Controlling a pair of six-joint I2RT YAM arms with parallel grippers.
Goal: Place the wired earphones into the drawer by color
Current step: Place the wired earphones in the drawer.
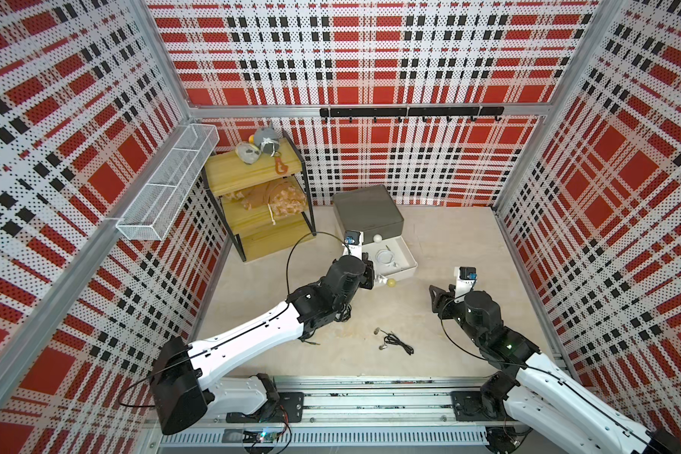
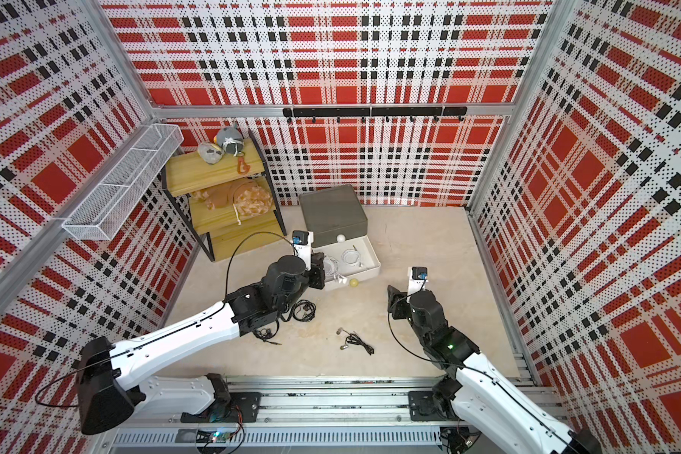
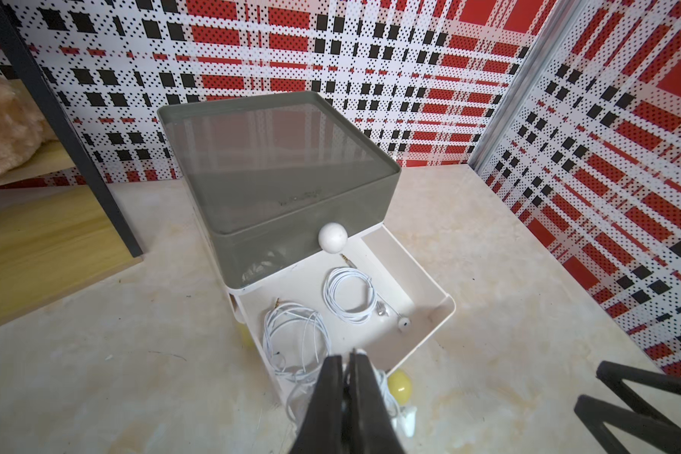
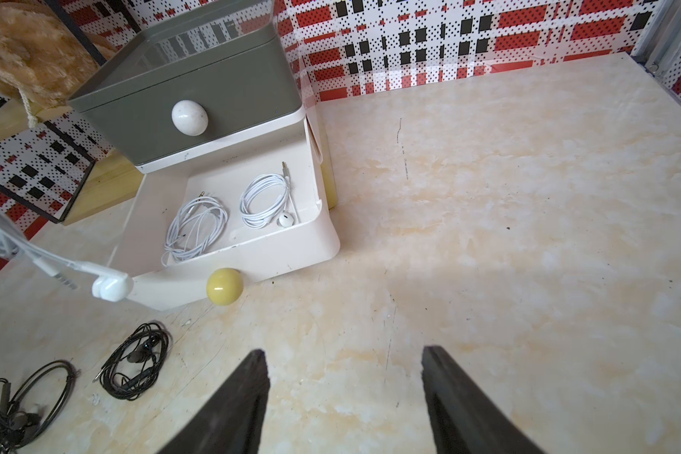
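Note:
The white drawer (image 3: 445,310) (image 4: 291,243) stands pulled out under a grey drawer (image 1: 366,212). Two white wired earphones coils (image 3: 346,295) (image 4: 195,228) lie inside it. My left gripper (image 3: 346,355) (image 2: 318,271) is shut on a third white set, whose earbuds (image 4: 109,287) (image 3: 407,422) dangle at the drawer's front left corner beside a yellow knob (image 4: 225,286). Black sets lie on the table: two (image 4: 136,361) (image 4: 24,397) by the left arm and one (image 1: 396,342) (image 2: 354,342) in the middle. My right gripper (image 4: 345,365) (image 1: 439,298) hovers open over bare table, right of the drawer.
A wooden shelf (image 1: 252,165) with plush toys stands at the back left, close to the drawer unit. A white wire basket (image 1: 166,184) hangs on the left wall. A black hook rail (image 1: 409,112) runs along the back wall.

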